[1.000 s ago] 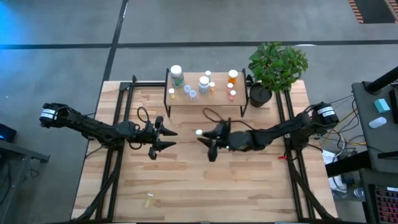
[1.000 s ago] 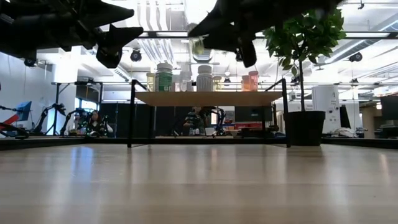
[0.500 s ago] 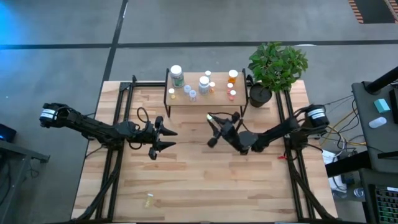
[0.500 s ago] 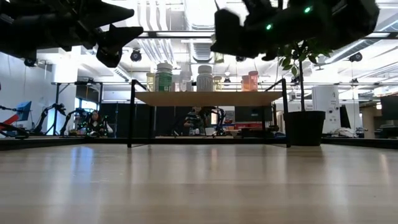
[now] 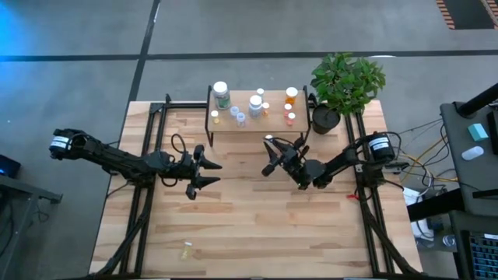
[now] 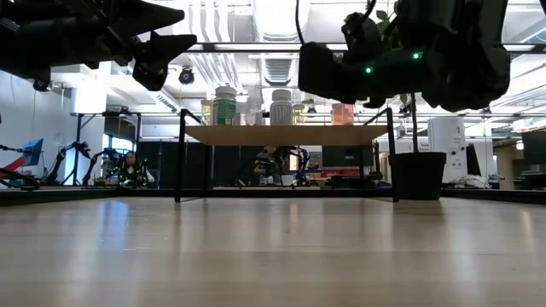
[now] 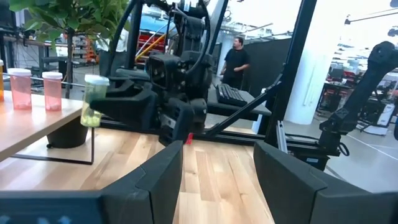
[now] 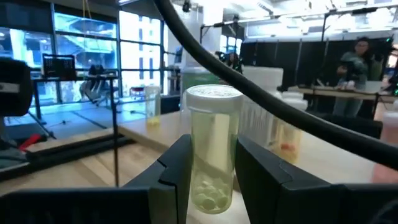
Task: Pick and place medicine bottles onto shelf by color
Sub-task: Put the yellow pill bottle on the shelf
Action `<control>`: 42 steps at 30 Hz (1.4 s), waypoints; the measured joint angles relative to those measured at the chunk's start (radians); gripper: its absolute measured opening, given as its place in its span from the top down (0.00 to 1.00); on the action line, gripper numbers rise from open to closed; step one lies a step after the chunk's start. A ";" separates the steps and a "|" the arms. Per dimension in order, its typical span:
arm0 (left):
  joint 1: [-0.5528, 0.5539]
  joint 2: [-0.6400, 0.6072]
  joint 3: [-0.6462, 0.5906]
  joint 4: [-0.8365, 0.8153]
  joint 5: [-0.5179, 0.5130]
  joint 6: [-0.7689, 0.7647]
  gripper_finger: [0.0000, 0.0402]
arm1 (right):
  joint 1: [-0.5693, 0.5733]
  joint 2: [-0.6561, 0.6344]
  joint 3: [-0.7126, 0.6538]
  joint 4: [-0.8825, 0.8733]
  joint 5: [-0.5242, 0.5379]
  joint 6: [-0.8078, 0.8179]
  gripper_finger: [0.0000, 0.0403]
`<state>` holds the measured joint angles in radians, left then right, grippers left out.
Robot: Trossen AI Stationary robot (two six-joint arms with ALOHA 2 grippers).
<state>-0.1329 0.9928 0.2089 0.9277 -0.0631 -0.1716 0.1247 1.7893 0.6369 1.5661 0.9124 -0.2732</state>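
Since a second ago the right gripper (image 5: 270,148) has travelled from mid-table up to the front edge of the shelf (image 5: 274,125), a low rack with a light wooden top board on thin black legs, while the left gripper (image 5: 214,173) has not shifted. The right gripper's fingers pinch a small clear greenish vial with a white cap (image 8: 212,149), upright, pale pills (image 8: 208,196) lying at its bottom; in the left wrist view this vial hangs just at the board's near corner.

About ten bottles stand on the board: a large green one with a white cap (image 5: 221,93) at the left end, a large white one (image 5: 255,103) in the middle, small yellow and clear ones around them, and three orange or pink ones (image 5: 291,96) at the right end. One small yellowish vial (image 5: 186,250) lies alone near the table's front edge.

Bare board shows along the shelf's front strip. A potted green plant (image 5: 346,82) stands just beside the shelf's right end. The left gripper hangs with its fingers spread over open tabletop (image 5: 233,225), well apart from the shelf.
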 joint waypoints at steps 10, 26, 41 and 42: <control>0.000 0.000 0.008 0.000 0.000 0.005 0.55 | -0.074 0.000 0.033 0.005 0.031 -0.104 0.75; 0.001 -0.008 0.008 0.008 -0.001 0.029 0.55 | -0.214 0.000 0.037 -0.116 0.030 0.055 0.75; 0.002 -0.008 0.013 0.008 -0.001 0.055 0.55 | -0.286 -0.002 0.040 -0.223 0.023 0.126 0.75; 0.002 -0.008 0.013 0.008 -0.001 0.056 0.55 | -0.286 -0.002 0.042 -0.225 0.023 0.122 0.75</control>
<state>-0.1307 0.9848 0.2218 0.9352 -0.0640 -0.1157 -0.1613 1.7878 0.6786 1.3416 0.9358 -0.1513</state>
